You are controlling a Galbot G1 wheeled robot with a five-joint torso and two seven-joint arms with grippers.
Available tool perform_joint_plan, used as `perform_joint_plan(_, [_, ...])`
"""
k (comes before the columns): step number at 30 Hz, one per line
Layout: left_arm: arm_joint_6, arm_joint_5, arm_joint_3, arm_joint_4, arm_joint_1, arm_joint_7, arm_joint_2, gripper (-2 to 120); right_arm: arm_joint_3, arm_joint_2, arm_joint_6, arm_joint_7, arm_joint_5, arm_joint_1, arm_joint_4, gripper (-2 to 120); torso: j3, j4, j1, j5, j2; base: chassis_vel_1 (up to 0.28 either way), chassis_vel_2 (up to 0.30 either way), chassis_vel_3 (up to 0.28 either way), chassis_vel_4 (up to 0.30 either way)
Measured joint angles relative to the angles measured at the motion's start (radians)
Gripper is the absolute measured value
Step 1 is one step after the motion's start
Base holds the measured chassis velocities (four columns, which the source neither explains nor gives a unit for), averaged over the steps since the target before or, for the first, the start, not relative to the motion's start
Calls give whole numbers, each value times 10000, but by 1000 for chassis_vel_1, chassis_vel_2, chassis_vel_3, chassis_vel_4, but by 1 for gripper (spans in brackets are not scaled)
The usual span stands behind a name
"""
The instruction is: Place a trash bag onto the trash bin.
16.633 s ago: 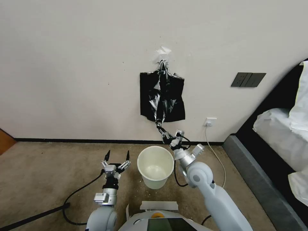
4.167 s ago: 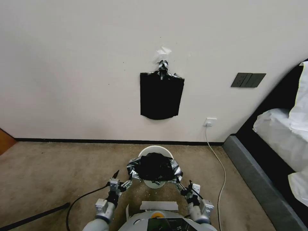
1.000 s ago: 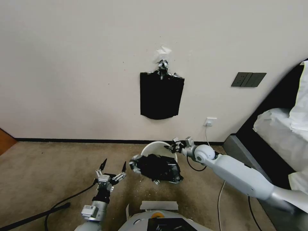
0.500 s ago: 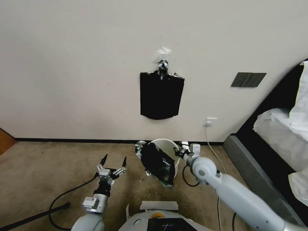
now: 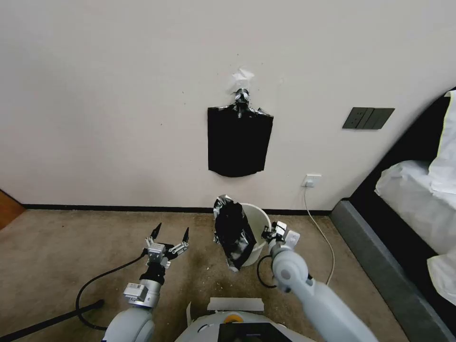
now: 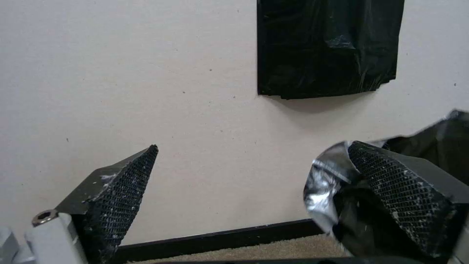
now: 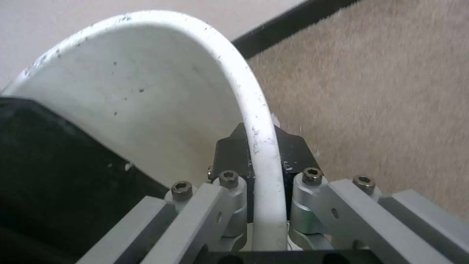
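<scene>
A pale plaster wall meets a beige carpeted floor point(image 5: 71, 247) along a dark skirting strip, and a flat, smooth bundle of black bags point(image 5: 239, 142) hangs from a metal hook above. Close to the skirting stands the small round cream-white plastic trash bin point(image 5: 259, 223), apparently tilted. The right tool point(image 5: 271, 232) grips it at the rim on the bed side; in the right wrist view its fingers point(image 7: 229, 183) are pressed together on the bin's white lip point(image 7: 261, 146), one inside and one outside.

The thin, glossy, crinkled black plastic trash bag point(image 5: 232, 232) hangs over the bin's opposite rim, draped down the outside wall toward the carpet. It is not spread around the mouth; in the right wrist view black film point(image 7: 54, 161) lies against the inner wall too.

The left tool point(image 5: 168, 237) hovers above the carpet with its fingers spread, well apart from the bin and holding nothing. In the left wrist view the bag's silvery fold point(image 6: 325, 183) shows past one mesh-faced fingertip point(image 6: 401, 190).

The bag looks feather-light, limp and slick, likely to slide off or bunch, and thin enough to tear on a fingertip. A pinch on the free hem near the rim seems best. The bin appears light and stiff, so it may tip when tugged.
</scene>
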Motion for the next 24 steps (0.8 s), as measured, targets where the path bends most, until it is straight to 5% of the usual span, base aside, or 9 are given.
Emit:
perform_joint_plan(12, [-30,76,86,-75,198,14,-143,100,-127,664,177,-94,-425,-676,35,4,0,1,0,1,0,0,0,0,0])
perform_joint_plan(22, [-42,372,378,-86,268,16,-335,100,-136,610,158,-247,-990,-1178,396,34,0,1,0,2,0,0,0,0,0])
perform_joint_plan(24, [-43,442,439,-97,296,15,-373,100,-138,397,58,-448,-1598,-1367,675,48,0,0,0,3,0,0,0,0,0])
